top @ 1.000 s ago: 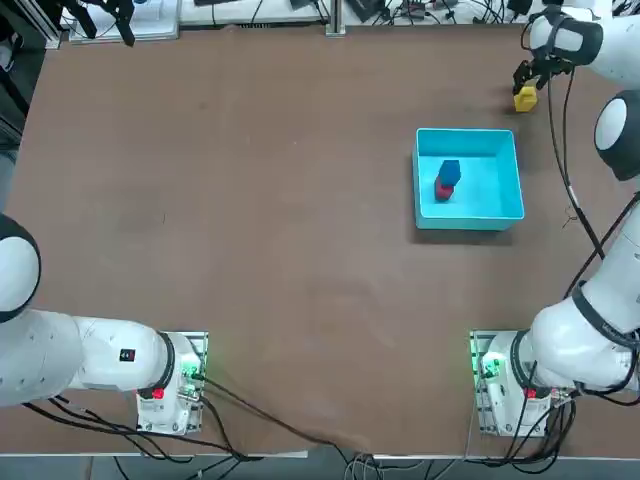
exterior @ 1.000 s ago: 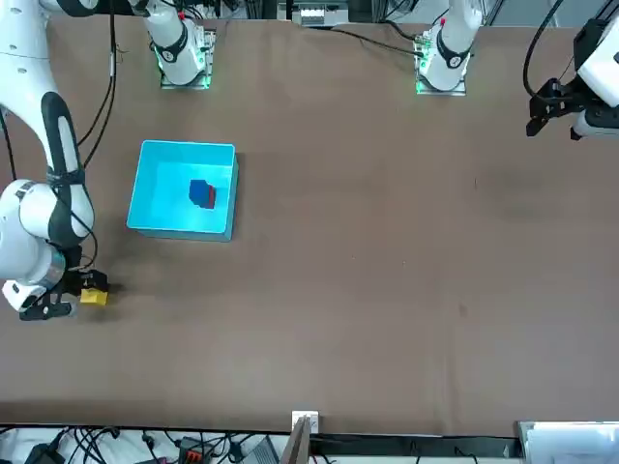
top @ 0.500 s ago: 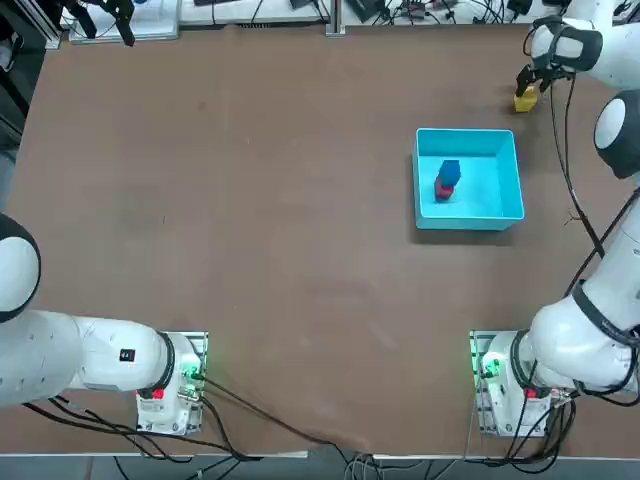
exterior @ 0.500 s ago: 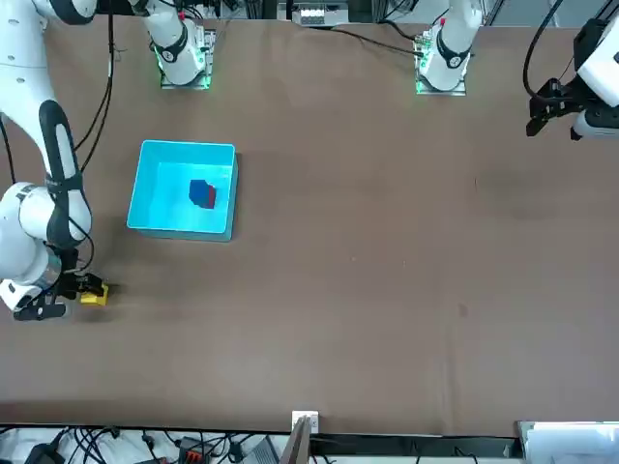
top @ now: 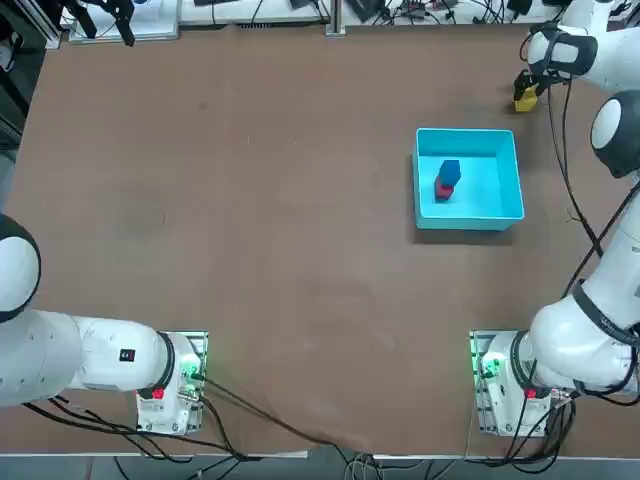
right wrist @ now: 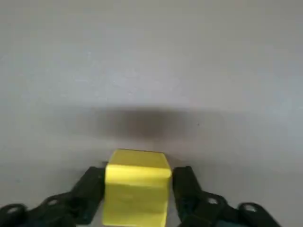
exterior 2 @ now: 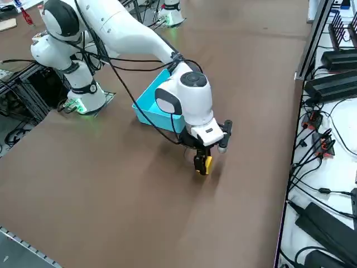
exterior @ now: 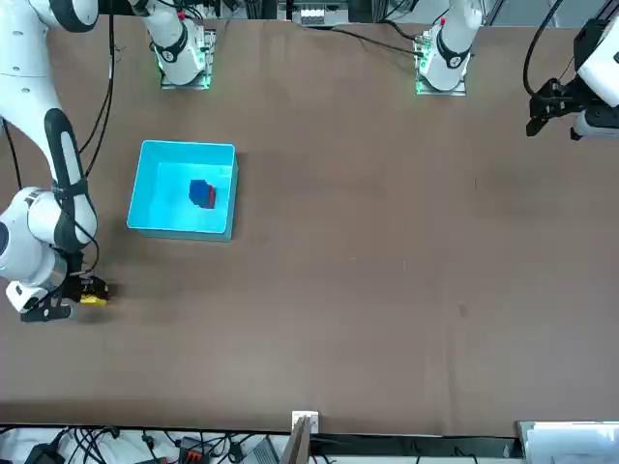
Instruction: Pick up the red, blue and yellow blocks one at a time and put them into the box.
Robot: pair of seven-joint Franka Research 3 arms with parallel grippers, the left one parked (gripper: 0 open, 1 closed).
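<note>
Beyond the far right corner of the box, near the table's far edge, the right gripper stands low over the yellow block. From overhead the hand covers part of the block, so only a yellow patch shows beneath the black fingers. Seen from the front, the block peeks out beside the white wrist, and the fingertips show above the block. The side camera shows the gripper pointing down with the block between its tips, at table level. At the wrist, the block fills the gap between the two fingers, both pressed against its sides; its lower part is cut off by the frame edge.

Inside the box, the blue block sits on top of the red block, which is mostly covered.

Compared with a second ago, the arm has sunk lower over the yellow block and the fingers have closed in on it. The box and the two blocks inside it have not moved.
</note>
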